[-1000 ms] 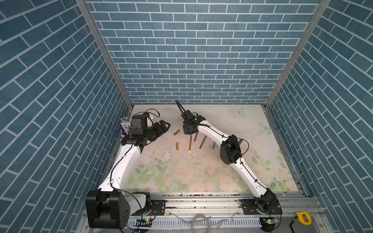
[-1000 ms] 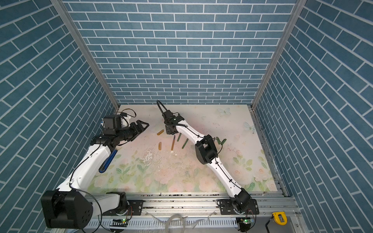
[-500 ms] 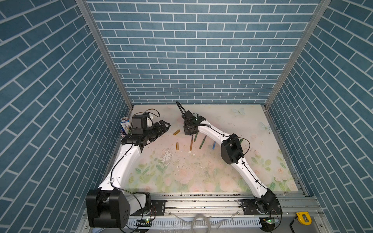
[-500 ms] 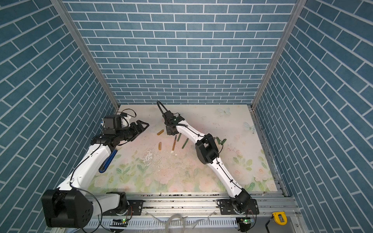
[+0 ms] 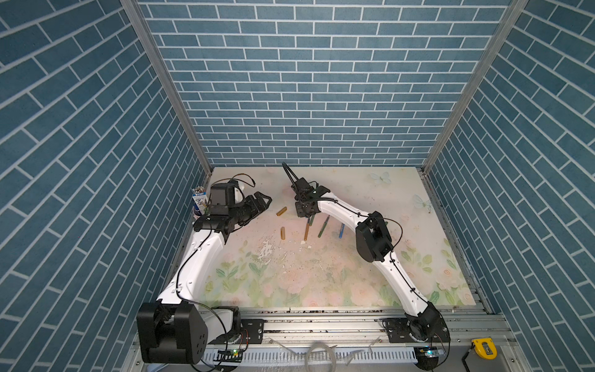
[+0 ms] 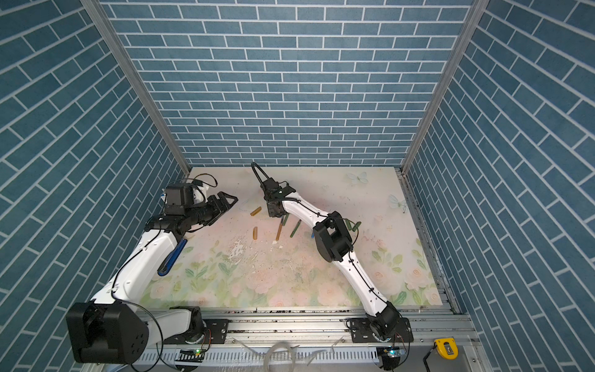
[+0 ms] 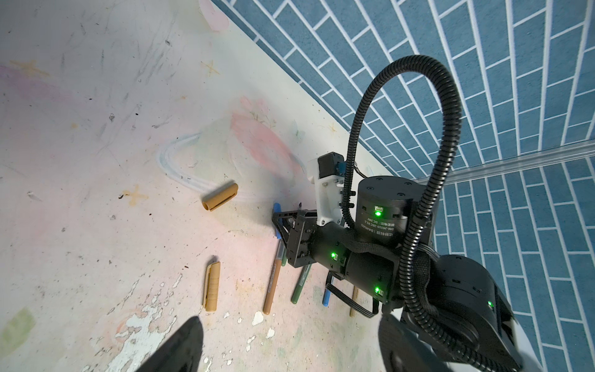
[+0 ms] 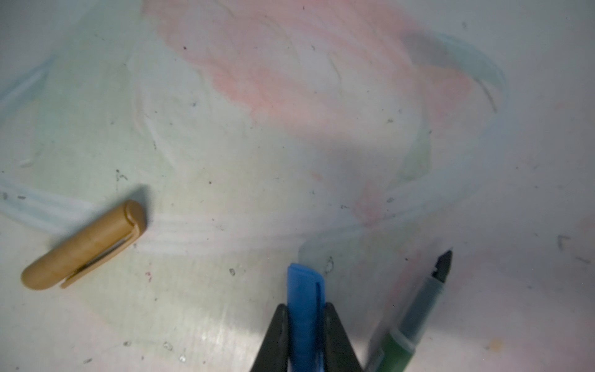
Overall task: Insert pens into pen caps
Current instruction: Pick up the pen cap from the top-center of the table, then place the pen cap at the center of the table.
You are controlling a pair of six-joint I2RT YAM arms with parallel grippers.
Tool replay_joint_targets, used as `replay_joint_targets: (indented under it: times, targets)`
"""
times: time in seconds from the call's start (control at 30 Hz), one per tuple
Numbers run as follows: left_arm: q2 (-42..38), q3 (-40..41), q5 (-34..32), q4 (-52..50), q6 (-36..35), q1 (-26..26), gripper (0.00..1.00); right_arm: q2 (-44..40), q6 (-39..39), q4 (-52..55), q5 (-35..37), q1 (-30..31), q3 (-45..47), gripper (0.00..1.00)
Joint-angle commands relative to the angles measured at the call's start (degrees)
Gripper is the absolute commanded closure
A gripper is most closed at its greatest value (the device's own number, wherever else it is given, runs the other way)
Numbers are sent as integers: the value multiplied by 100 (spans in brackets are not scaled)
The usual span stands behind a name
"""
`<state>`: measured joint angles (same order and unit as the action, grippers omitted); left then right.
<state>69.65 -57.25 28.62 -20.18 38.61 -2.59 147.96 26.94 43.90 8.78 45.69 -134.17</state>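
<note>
Right wrist view: right gripper (image 8: pixel 304 325) is pinching the blue cap (image 8: pixel 304 286) between nearly closed jaws, toward the far edge of the desk (image 8: pixel 289 145); a green pen (image 8: pixel 415 315) is lying just beside, a golden-brown cap (image 8: pixel 83 248) farther off. In both top views left gripper (image 5: pixel 263 202) is hovering near the desk's left edge, jaws spread wide, holding nothing; a golden-brown pen (image 5: pixel 306 230) is lying mid-desk.
</note>
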Motion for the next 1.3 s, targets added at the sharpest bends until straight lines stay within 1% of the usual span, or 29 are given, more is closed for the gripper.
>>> replay_joint_targets:
  times: [0.0,0.17,0.3,0.5,0.87,0.97,1.13,1.27]
  targets:
    - [36,65,91,137,-54,30,13,-386,-13,-90,146,-32,96,81]
    - [56,74,131,165,-55,30,13,-567,21,-208,170,-73,325,81]
    - [53,83,145,182,-70,30,13,-907,77,-449,223,-144,843,81]
    - [62,92,192,225,-90,18,13,-1606,178,-903,252,-386,1967,81]
    - [75,133,258,316,-67,4,13,-3214,285,-1801,392,-1190,4618,81]
    - [93,136,267,332,-84,-13,13,-3496,272,-1926,405,-1410,5151,81]
    - [119,109,249,297,-181,-66,13,-3847,301,-2246,412,-1606,5997,81]
    - [157,92,275,305,-256,-125,13,-3870,311,-2298,342,-1680,6318,81]
